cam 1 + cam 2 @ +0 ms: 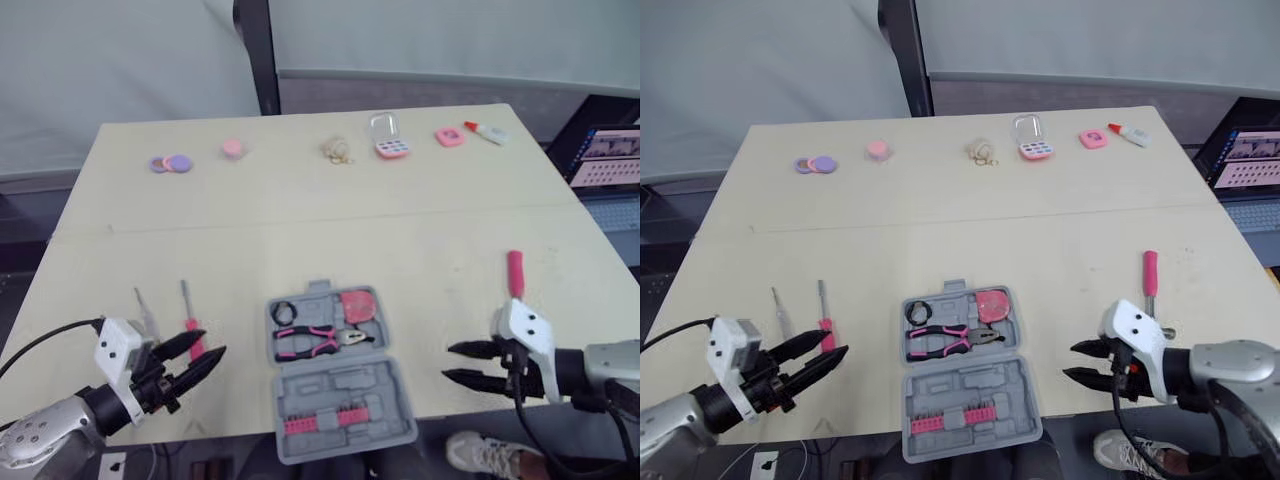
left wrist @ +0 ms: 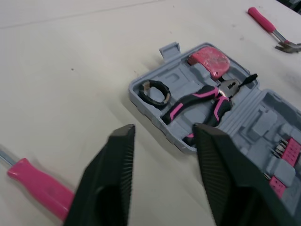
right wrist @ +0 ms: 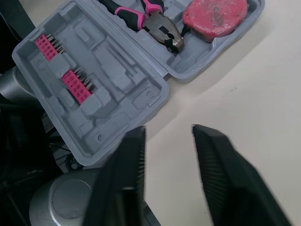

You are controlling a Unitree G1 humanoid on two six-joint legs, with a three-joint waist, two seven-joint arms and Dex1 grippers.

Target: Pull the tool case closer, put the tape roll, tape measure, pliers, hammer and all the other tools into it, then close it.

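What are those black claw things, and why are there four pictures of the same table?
They are a robot's two hands. The left gripper and right gripper are both open and hold nothing. Two pictures come from the robot's head, looking down; two come from cameras on its wrists, close up. On the table lies an open grey tool case with a tape roll, pliers and pink tape measure inside. A hammer lies to its right, and a pink screwdriver to its left.
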